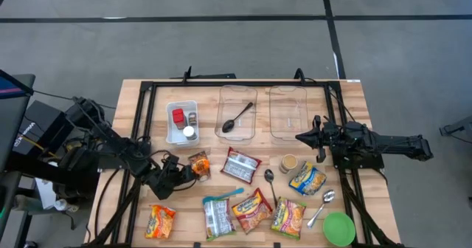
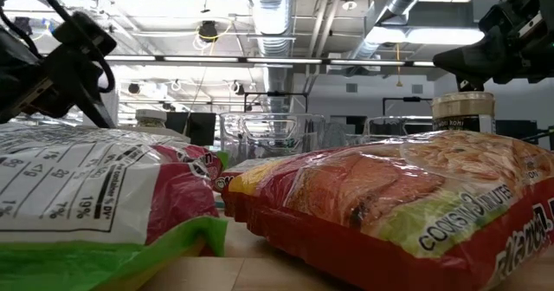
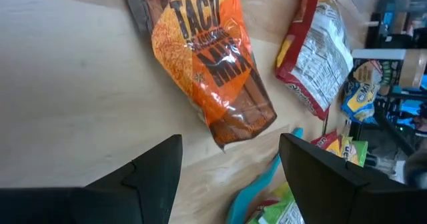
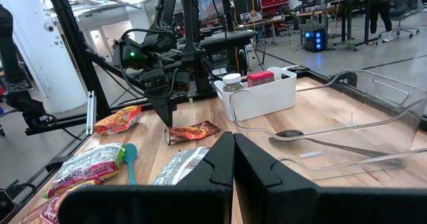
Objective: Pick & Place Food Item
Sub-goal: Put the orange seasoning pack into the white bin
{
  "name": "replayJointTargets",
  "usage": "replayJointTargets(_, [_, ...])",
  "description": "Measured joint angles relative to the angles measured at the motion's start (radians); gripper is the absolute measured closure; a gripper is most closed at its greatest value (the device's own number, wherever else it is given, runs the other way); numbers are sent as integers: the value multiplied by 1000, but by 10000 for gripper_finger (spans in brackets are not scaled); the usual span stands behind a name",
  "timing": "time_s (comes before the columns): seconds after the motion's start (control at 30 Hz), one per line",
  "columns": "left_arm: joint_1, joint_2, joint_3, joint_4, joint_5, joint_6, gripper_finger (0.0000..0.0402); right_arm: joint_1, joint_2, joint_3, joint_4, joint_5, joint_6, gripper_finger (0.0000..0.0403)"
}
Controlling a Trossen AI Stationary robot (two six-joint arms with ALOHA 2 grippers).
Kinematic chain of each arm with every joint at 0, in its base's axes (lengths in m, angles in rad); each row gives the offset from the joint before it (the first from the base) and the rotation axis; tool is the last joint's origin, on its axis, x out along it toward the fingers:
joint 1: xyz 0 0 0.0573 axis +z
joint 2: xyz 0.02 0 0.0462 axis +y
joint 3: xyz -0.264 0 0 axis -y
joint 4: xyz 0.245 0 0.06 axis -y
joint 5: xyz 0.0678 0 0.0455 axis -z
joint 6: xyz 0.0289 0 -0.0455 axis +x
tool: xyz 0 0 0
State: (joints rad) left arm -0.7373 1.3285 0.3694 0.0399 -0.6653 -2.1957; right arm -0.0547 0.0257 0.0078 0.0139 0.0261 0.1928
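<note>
The taco mix packet is not placed yet. The left gripper [image 1: 179, 176] hovers with fingers apart just beside the taco mix packet [image 1: 199, 165], which lies on the table, seemingly untouched. The right gripper [image 1: 301, 137], fingers together, waits well apart from that packet.

Glossy plastic taco mix packet [image 3: 212, 64] on matt pale wood table [image 3: 73, 91]; clear, probably plastic trays [image 1: 237, 113].

L gripper [image 1: 186, 171] low over table, wrist angled down, fingers [image 3: 150, 177] spread apart, nothing btwn them. R gripper [image 1: 301, 137] raised, arm stretched level, fingers [image 4: 217, 161] pressed together, empty.
</note>
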Motion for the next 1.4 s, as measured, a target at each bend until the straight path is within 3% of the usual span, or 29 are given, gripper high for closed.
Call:
replayJointTargets(0.37, [-12, 0, -8, 23, -1, 120, 156, 0, 0, 0, 0, 0, 0, 403])
replayJointTargets(1.4, [29, 0, -7, 26, -8, 11, 156, 0, 0, 0, 0, 0, 0, 403])
